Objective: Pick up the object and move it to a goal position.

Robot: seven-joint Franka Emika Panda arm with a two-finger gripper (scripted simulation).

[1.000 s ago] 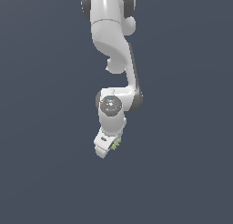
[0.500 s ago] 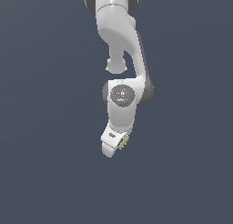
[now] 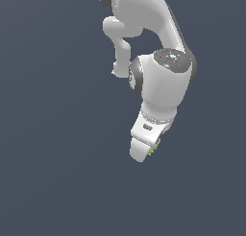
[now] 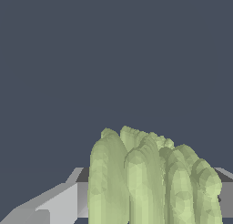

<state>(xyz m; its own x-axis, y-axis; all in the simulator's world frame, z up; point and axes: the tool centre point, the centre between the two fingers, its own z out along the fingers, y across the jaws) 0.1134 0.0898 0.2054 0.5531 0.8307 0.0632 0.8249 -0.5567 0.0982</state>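
The object (image 4: 150,177) is a pale yellow-green ribbed chunk that fills much of the wrist view, held between my grey fingers (image 4: 50,205). In the exterior view only a sliver of the object (image 3: 154,147) shows at the side of my white gripper (image 3: 144,151). The gripper is shut on it and hangs in the air below the bent white arm (image 3: 161,86), well off any surface.
Only a plain dark blue-grey background (image 3: 48,134) surrounds the arm in both views. No goal marker and no other object shows.
The arm with the object has come closer to the exterior camera and shifted to the exterior view's right; the wrist looks larger. The object stays in the gripper.
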